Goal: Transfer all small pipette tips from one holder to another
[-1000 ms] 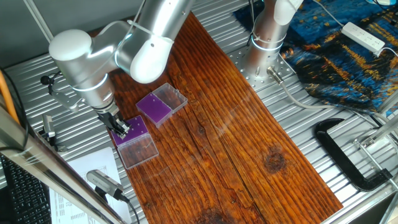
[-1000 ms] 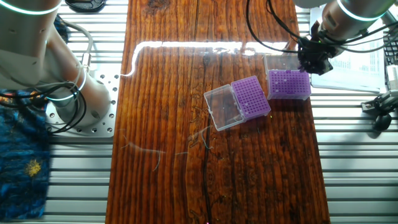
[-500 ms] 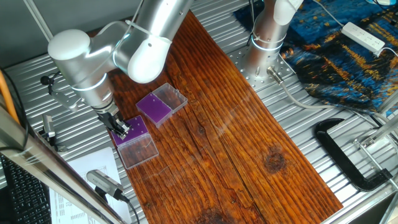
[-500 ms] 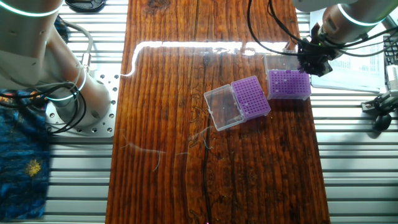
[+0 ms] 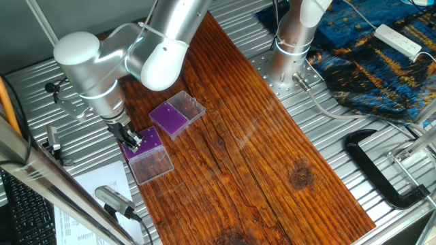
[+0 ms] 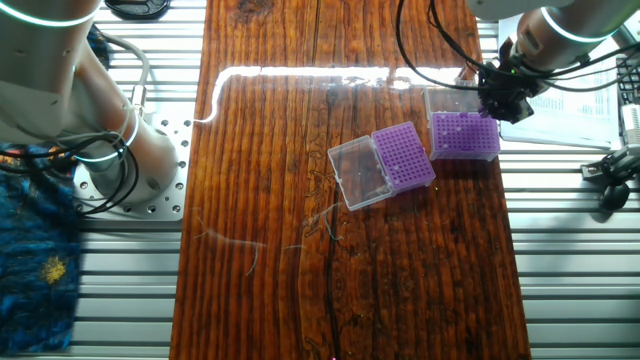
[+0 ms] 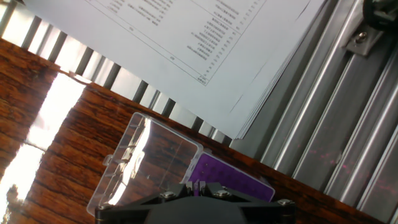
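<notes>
Two purple grid holders with clear hinged lids lie open on the glossy, dark-grained wooden board [image 5: 259,150]. The silver arm [image 5: 109,61] bends steeply down at left — its gripper [image 5: 133,142] sits over the near holder [image 5: 146,144]; its jaws are closed. The far holder [image 6: 403,156] lies mid-board. Tips are too small to make out.

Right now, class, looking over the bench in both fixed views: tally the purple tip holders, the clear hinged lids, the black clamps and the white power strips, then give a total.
Purple tip holders: 2
Clear hinged lids: 2
Black clamps: 1
White power strips: 1
Total: 6
</notes>
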You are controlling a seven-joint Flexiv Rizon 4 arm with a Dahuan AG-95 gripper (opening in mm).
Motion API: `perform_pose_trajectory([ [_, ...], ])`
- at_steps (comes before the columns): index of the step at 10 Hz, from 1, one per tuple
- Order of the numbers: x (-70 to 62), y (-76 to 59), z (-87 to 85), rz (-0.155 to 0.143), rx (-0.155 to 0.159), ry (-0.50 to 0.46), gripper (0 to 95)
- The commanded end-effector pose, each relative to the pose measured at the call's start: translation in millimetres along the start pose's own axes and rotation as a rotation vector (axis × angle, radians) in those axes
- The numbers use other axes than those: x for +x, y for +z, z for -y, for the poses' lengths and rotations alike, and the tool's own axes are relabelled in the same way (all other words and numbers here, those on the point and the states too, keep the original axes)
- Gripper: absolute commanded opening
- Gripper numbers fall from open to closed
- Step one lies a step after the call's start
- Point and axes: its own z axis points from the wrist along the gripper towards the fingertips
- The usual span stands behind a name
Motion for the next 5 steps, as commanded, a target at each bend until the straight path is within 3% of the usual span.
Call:
perform_pose_trajectory([
  [1,-0.1,0.0,0.0,-0.006,-0.002,0.003,0.0],
  [5,-2.2,-1.5,0.0,-0.003,0.001,0.007,0.0],
])
